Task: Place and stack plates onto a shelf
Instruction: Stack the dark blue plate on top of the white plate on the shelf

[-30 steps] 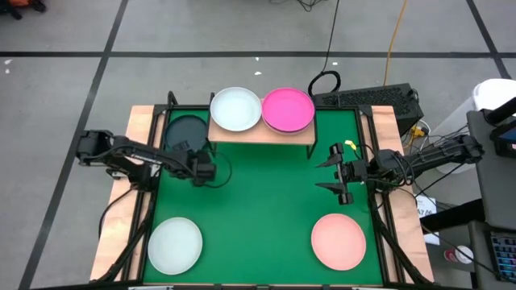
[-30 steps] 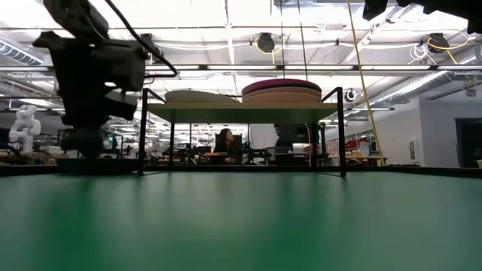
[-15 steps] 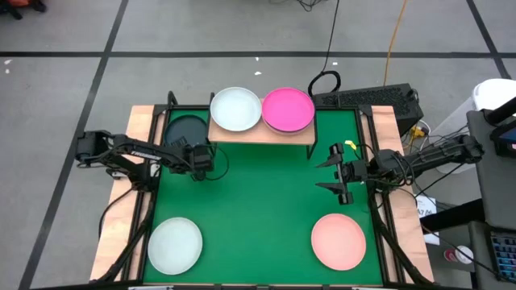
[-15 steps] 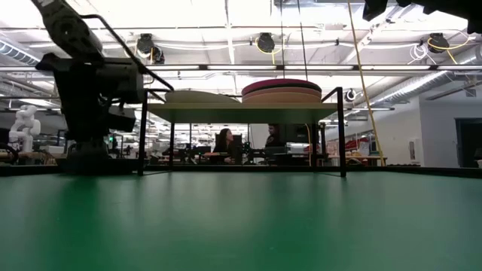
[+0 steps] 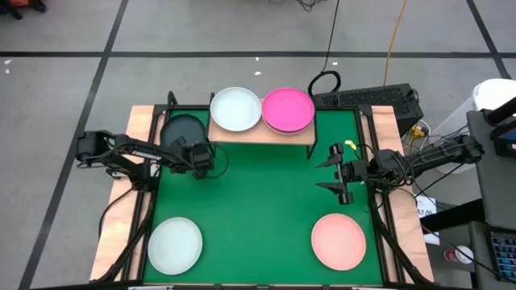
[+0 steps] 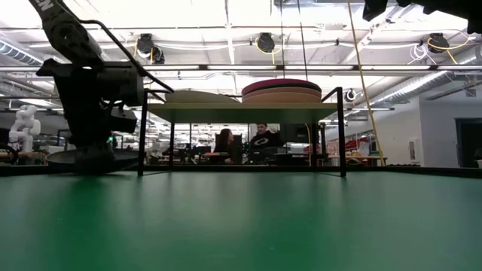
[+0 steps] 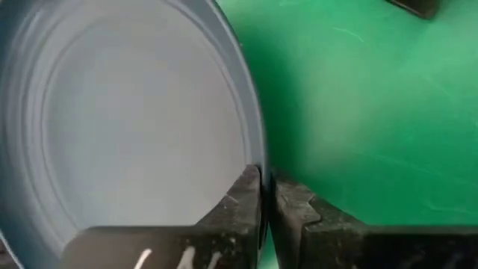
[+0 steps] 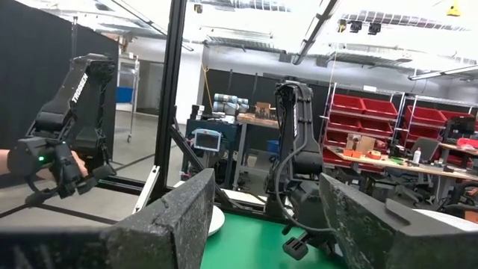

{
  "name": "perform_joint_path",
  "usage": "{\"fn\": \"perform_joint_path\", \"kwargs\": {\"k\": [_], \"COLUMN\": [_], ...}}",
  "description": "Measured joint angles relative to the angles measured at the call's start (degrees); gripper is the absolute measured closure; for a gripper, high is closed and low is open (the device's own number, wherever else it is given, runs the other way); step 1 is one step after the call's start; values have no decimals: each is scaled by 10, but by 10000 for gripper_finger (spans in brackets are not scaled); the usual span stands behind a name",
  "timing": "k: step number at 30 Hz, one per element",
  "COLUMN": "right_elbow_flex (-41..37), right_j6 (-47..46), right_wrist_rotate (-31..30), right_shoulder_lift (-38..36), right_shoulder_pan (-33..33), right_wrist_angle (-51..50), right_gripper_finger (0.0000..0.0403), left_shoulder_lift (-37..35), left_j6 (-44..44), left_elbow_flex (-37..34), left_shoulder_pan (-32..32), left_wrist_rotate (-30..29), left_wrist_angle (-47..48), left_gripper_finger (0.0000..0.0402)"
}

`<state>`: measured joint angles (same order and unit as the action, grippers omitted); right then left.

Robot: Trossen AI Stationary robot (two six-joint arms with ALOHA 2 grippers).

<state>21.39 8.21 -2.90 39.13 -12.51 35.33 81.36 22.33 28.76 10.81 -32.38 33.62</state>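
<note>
Change since earlier frames: the dark teal-grey plate [image 5: 183,130] now shows more fully at the upper left of the green mat [image 5: 258,201], just left of the shelf [image 5: 262,131]; in the low view it is now tilted beneath the left arm, its left side raised, where it lay flat before. The right arm has not shifted.
Near edge, lower left: a pale mint-white plate [image 5: 174,245] lies flat on the mat close to the front border of the counter [image 5: 113,234].
Near edge, lower right: a pale pink plate [image 5: 339,241] lies flat, well apart from the mint one.
Open room: the mat's centre between these two plates and the shelf is bare green from left arm to right arm.
Left gripper [image 5: 201,159]: left of centre, jaws pinching the dark plate's rim; the left wrist view shows the fingers [image 7: 239,205] pressed on either side of that edge [image 7: 258,149].
Right gripper [image 5: 334,171]: right of centre, above the pink plate, jaws spread and holding nothing.
Shelf, top centre: a white plate [image 5: 235,109] sits on its left half, a bright magenta plate [image 5: 288,109] on its right, rims touching; the low view shows the magenta one topping a stack [image 6: 281,91].
Far background: a person [image 6: 262,140] shows beyond the shelf legs.
</note>
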Motion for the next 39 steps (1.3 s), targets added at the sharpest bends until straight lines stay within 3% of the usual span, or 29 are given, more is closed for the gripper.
{"fn": "perform_joint_path", "kwargs": {"k": [8,15,23,26,30,39], "right_elbow_flex": [0,0,0,0,0,0], "right_j6": [0,-7,-6,-5,-1,6], "right_wrist_rotate": [0,0,0,0,0,0], "right_shoulder_lift": [0,0,0,0,0,0], "right_shoulder_pan": [0,0,0,0,0,0], "right_wrist_angle": [0,0,0,1,8,21], "right_gripper_finger": [181,181,181,181,181,181], "left_shoulder_lift": [2,2,1,1,-1,-14], "left_j6": [85,164,227,277,364,252], "left_elbow_flex": [88,197,299,344,401,477], "left_shoulder_pan": [-67,-156,-272,-312,-349,-313], "left_wrist_rotate": [58,58,87,80,32,-126], "left_wrist_angle": [140,299,389,463,572,554], "left_gripper_finger": [392,392,392,392,392,392]}}
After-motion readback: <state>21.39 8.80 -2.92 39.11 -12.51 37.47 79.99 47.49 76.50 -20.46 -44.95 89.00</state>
